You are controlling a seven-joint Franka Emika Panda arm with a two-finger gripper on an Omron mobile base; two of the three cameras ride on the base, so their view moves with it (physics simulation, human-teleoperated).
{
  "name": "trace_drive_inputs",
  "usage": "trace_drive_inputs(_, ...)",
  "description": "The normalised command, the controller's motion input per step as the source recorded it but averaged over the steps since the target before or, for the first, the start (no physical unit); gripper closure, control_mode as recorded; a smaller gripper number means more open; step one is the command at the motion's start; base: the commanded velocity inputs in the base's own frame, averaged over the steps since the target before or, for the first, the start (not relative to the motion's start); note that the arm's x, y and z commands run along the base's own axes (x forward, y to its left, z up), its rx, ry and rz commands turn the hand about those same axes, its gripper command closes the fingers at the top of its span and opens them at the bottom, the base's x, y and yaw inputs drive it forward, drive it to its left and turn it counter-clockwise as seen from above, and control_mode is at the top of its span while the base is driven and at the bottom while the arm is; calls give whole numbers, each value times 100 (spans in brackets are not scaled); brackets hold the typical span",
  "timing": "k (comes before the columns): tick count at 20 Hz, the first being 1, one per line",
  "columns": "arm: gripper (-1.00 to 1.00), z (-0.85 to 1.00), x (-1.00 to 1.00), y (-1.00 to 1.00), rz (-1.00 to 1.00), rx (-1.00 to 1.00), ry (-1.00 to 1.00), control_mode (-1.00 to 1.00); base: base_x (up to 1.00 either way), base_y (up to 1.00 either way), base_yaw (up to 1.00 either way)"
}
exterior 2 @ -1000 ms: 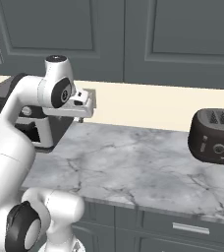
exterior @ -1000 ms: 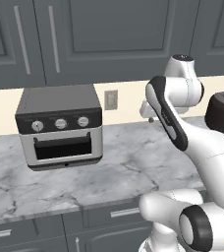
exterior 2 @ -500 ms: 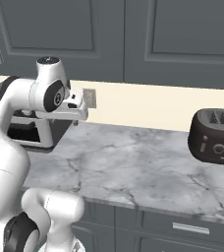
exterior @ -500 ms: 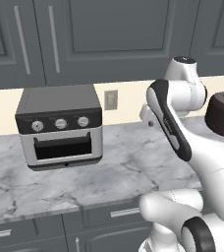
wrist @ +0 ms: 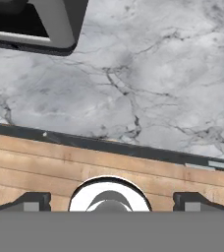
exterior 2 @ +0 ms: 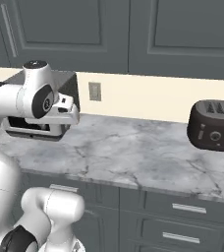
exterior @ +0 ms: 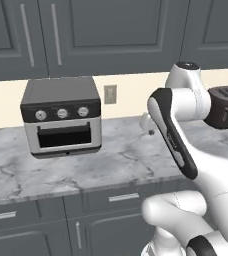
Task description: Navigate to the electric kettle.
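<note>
No electric kettle along this marble bench [exterior 2: 133, 152] yet, just toaster oven [exterior: 62, 117] and toaster [exterior 2: 216, 127], jaws spread wide and empty; I'd guess it's rigid, slick metal, best taken by its handle.

Landmark: toaster oven [exterior: 62, 117], a boxy obstacle at the back of the marble counter [exterior: 121, 160], its rear close to the wall.
Right of the toaster oven: bare marble runs to the toaster [exterior 2: 216, 127]; between the two appliances nothing stands on the counter.
In front of the toaster oven: an open strip of marble to the counter edge.
Left of the toaster oven: bare marble to the picture's edge.
Above the toaster oven: upper cabinets [exterior: 86, 35] hang over it, leaving a band of wall with an outlet [exterior: 110, 93].
Far side: the toaster blocks the counter's right end.
Below the counter edge: wooden floor [wrist: 60, 162], open.
Gripper [wrist: 111, 202]: tips spread apart, holding nothing.
</note>
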Motion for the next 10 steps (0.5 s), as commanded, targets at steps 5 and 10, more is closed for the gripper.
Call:
trace_drive_inputs(5, -100, 0, 0, 0, 0, 0, 0, 100, -40, -5, -5)
trace_drive_inputs(10, -100, 0, 0, 0, 0, 0, 0, 100, -14, -14, -23)
